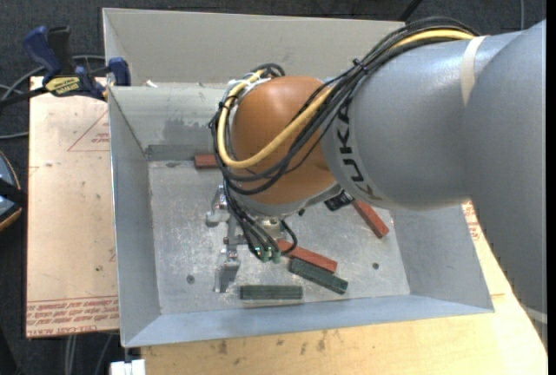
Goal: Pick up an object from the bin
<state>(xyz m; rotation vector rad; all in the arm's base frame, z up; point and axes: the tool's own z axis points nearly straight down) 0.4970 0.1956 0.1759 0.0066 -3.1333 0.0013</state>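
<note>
Orange cover on the robot's wrist sits in the middle of the frame, with black and yellow cables running over it. Below it the gripper hangs low inside the grey bin, close to the floor, a bit left of the middle and near the bottom wall. I cannot tell whether it is open or closed, because its parts are small and dark. The nearest thing is a grey-green bar, lying flat along the bottom wall, just to the right of the gripper's tip. Further right a dark green bar and a red bar lie side by side, both slanted. Another red bar lies slanted at the right of the bin floor, and a brown-red bar lies at the upper left by the back wall.
</note>
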